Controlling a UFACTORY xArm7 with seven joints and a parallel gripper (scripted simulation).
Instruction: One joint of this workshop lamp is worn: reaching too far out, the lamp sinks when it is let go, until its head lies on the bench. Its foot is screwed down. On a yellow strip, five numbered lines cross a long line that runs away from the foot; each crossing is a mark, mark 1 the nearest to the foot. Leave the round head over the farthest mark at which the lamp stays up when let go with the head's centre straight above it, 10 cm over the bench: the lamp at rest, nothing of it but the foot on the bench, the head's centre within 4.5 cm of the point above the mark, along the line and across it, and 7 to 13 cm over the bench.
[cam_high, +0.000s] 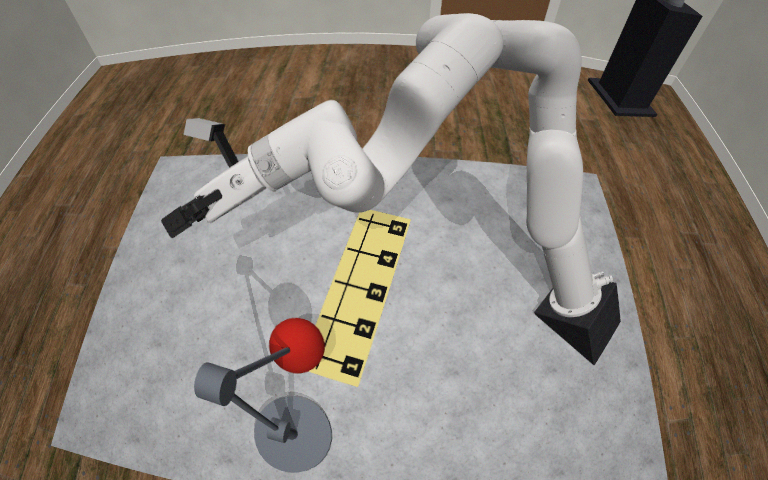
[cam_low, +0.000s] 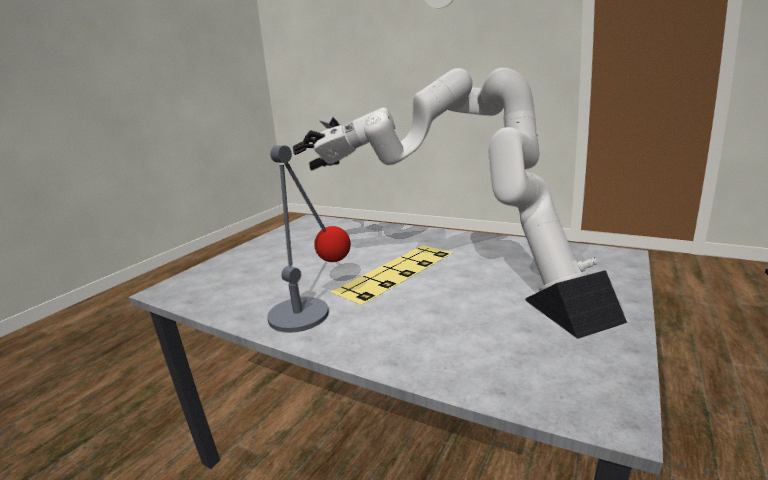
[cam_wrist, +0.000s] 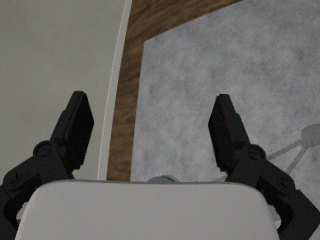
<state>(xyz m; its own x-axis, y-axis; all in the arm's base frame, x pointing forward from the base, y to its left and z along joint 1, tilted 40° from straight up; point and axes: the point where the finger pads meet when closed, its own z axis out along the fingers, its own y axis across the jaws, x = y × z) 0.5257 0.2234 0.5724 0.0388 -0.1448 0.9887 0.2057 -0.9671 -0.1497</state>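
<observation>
- The lamp stands on the bench, its round foot flat near the strip's mark 1 end.
- Its long axis runs nearly upright: the lower rod climbs steeply from the lower joint to the upper joint.
- From there the upper rod slants down, pointing toward the strip's near end.
- The red head hangs above the bench; which spot lies straight below it, I cannot tell.
- The yellow strip lies flat, its long line leading away from the foot.
- The gripper is raised, apart from the lamp, fingers spread wide with nothing between them.
- The white arm arches from its black base, across the bench from the lamp.
</observation>
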